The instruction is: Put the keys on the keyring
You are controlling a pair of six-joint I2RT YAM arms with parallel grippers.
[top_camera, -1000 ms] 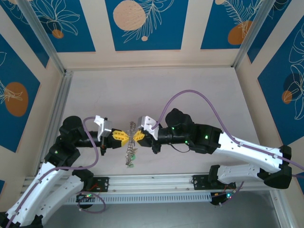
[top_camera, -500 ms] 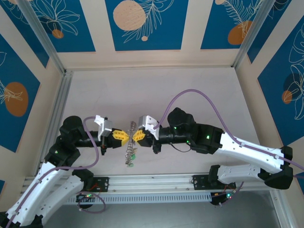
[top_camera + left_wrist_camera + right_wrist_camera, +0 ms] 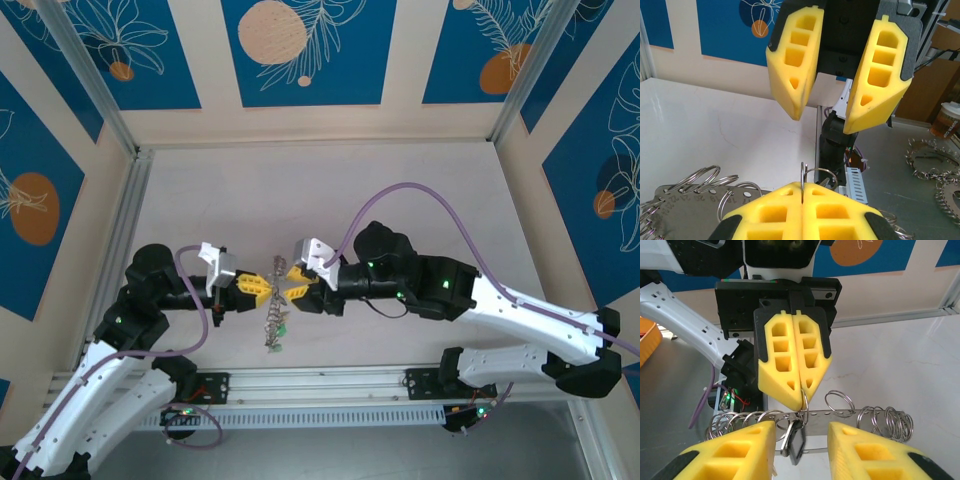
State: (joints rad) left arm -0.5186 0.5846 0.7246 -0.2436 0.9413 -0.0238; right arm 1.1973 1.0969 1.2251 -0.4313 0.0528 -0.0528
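My left gripper (image 3: 801, 390) is clamped on the thin grey metal hoop (image 3: 804, 401). My right gripper (image 3: 826, 122) faces it, jaws apart. The small silver key with its dark-framed rectangular tag (image 3: 796, 444) hangs just below the hoop. It looks threaded to me, with 1 check left: does it hold?

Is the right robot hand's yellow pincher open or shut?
Open. In the right wrist view the right gripper has its two yellow fingers standing apart, with a wide gap between them.

Bright, even overhead light; sharp views, soft shadows.
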